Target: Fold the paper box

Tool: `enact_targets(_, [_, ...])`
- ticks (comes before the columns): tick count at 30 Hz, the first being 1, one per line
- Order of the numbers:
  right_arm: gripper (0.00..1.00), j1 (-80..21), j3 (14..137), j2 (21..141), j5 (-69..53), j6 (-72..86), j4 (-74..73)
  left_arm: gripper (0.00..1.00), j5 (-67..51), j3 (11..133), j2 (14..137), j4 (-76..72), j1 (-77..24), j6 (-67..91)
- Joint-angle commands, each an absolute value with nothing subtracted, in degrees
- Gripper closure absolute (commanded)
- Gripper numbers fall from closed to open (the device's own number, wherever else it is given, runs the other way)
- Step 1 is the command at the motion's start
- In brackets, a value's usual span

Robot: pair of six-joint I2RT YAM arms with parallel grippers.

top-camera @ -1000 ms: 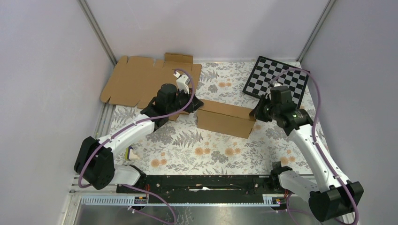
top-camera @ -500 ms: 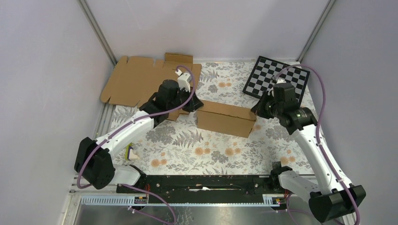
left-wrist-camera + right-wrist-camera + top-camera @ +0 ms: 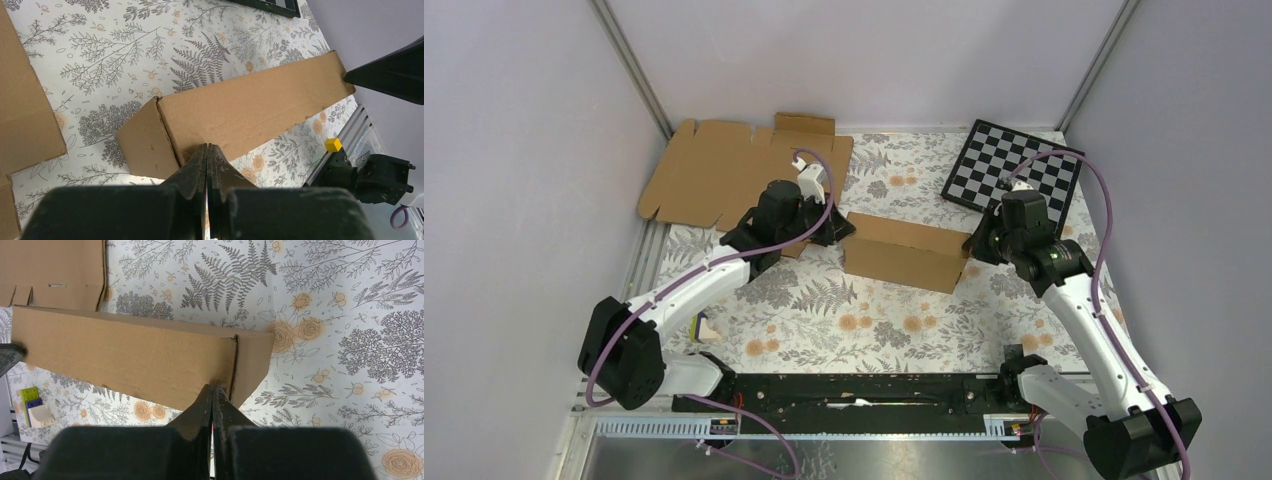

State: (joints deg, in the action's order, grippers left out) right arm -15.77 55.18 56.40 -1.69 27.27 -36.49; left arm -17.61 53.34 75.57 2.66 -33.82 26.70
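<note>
I am watching the plain brown corrugated cardboard paper box [image 3: 904,252] sitting near the middle of the floral-printed table cover [image 3: 824,310]; it is standing folded up as a long, shallow rectangular shape, running left to right with its right end lying slightly nearer than its left. The left gripper [image 3: 207,149] is pointing at the box's left end; its fingers are clenched tight together with no gap showing, and their tips are touching the top panel just beside the left corner. The right gripper [image 3: 213,390] is meeting the opposite end; it too is clenched, its fingertips resting against the top panel right by the corner fold, so the box is sitting between the two arms. Neither pair of fingers is pinching any cardboard. A flat brown die-cut cardboard sheet [image 3: 724,175] is lying at the far left, its near right corner just beside the box's left end; a black-and-white checkerboard [image 3: 1014,170] is lying at the far right, apart from the box. A few small toy blocks [image 3: 704,328] are sitting at the near left.
</note>
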Motion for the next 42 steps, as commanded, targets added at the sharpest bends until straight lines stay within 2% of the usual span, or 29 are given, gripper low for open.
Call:
enact_targets(1, [1.00,-15.8,55.2,56.7,1.1,26.2,-40.6,1.00,-16.5,51.2,76.6,6.0,-33.5,26.8])
enact_targets(8, [1.00,-15.8,63.6,55.7,-2.1,25.4,-43.5,1.00,-15.6,59.3,73.5,12.1,-33.6,24.7])
enact_targets(18, [0.98,-15.8,52.2,54.3,-4.4,27.3,-40.9,1.00,-17.7,48.6,74.1,5.2,-33.4,28.4])
enact_targets(19, [0.94,-15.8,53.1,54.0,-4.5,27.1,-40.9,1.00,-17.7,48.9,73.7,5.7,-33.4,28.0])
enact_targets(20, [0.86,-15.8,54.3,53.6,-4.6,26.7,-40.9,1.00,-17.5,49.8,73.0,6.5,-33.5,27.3])
enact_targets(23, [0.40,-15.8,58.6,52.4,-6.2,24.3,-40.3,1.00,-16.0,53.8,70.6,10.0,-33.5,25.6])
enact_targets(25, [0.16,-15.8,61.1,51.8,-9.4,22.1,-39.0,0.98,-15.7,56.3,69.0,12.4,-33.4,24.8])
enact_targets(27, [0.02,-15.8,62.8,50.8,-13.9,20.8,-36.6,0.92,-15.7,58.0,67.6,14.2,-33.5,24.2])
enact_targets(29, [0.01,-15.8,63.1,49.7,-16.6,20.8,-33.4,0.83,-15.5,58.8,65.9,15.7,-33.5,23.6])
enact_targets(30, [0.00,-15.8,62.8,49.1,-17.6,21.1,-31.4,0.74,-15.3,59.1,65.2,16.4,-33.4,23.2])
enact_targets(31, [0.01,-15.8,62.6,48.4,-17.7,21.3,-29.6,0.61,-14.9,59.3,64.1,17.1,-33.5,22.8])
enact_targets(33, [0.01,-15.9,63.5,48.4,-15.5,20.7,-28.3,0.29,-13.2,59.3,61.7,18.6,-33.5,22.0])
enact_targets(35, [0.00,-16.1,66.3,51.2,-14.6,16.7,-31.4,0.05,-10.5,59.1,59.4,20.2,-33.4,21.1])
enact_targets(36, [0.00,-16.4,67.8,53.8,-13.7,14.7,-33.3,0.02,-8.8,59.3,58.3,21.3,-33.3,20.7])
enact_targets(42, [0.01,-21.7,69.3,58.7,-12.3,6.7,-30.8,0.01,2.3,60.9,54.1,29.5,-32.2,18.3])
